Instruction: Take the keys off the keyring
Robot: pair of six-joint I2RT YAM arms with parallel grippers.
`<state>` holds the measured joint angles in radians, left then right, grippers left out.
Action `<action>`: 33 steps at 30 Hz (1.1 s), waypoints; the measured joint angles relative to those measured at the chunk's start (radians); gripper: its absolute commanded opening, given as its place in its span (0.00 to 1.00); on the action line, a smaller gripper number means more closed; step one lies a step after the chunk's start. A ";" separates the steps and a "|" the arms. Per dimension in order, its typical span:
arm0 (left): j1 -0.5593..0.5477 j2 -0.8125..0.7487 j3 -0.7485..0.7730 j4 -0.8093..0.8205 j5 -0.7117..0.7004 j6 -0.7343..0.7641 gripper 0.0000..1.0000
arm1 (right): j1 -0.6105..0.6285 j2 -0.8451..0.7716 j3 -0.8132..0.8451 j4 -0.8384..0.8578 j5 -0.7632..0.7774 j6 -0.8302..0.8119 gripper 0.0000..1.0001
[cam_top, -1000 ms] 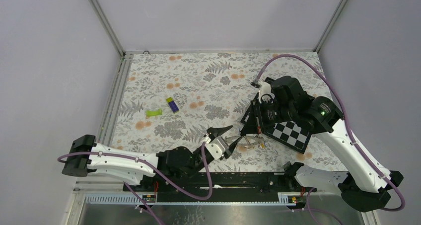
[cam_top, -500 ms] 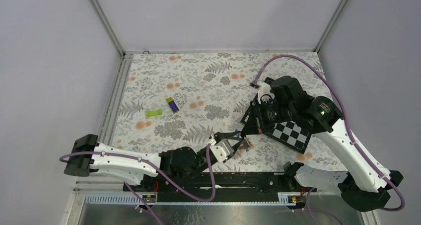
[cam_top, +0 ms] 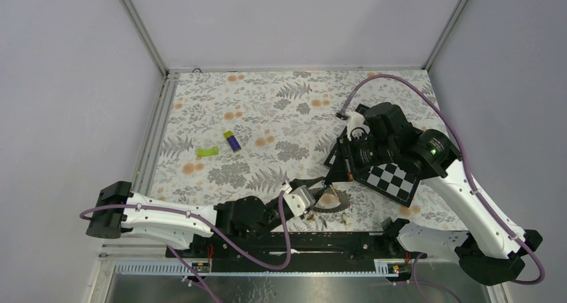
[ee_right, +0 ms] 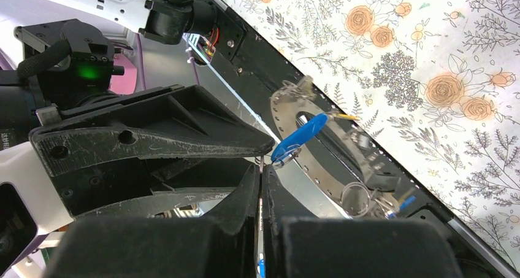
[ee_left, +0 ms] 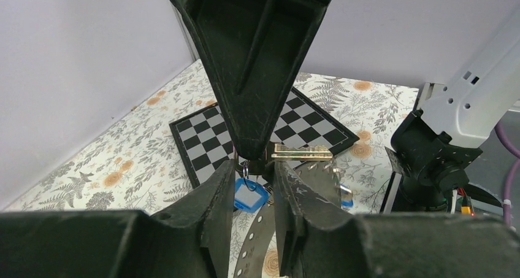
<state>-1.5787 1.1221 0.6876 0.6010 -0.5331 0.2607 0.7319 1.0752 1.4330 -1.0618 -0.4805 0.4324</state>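
While the left claw [ee_left: 254,173] has narrowed, we see it just short of the large flat grey metal keyring [ee_left: 256,244], grip unclear.
Right claw [ee_right: 260,167] angled down, pinched shut.

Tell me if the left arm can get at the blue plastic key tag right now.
Probably yes: the blue plastic key tag hangs just beyond the left fingertips, with nothing in between. The right fingers, shut on its small wire loop just above, sit close and may crowd the grasp.

left pincer [cam_top: 321,194] narrowed, moved right to the keyring [cam_top: 339,207]
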 measured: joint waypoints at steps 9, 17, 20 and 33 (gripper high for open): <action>0.002 0.000 0.000 -0.008 0.004 -0.025 0.00 | -0.002 -0.004 -0.007 -0.002 -0.007 -0.005 0.00; 0.002 0.000 0.000 -0.005 0.002 -0.034 0.06 | -0.006 -0.006 -0.008 -0.001 -0.012 -0.008 0.00; 0.002 0.000 0.000 -0.004 0.002 -0.035 0.24 | -0.006 -0.007 -0.008 -0.001 -0.012 -0.010 0.00; 0.008 -0.009 0.000 -0.003 -0.001 -0.052 0.44 | -0.006 -0.012 -0.008 0.003 -0.040 -0.011 0.00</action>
<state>-1.5711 1.1133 0.6876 0.5980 -0.5339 0.2089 0.7261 1.0630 1.4254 -1.0588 -0.5205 0.4213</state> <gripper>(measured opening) 0.462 0.022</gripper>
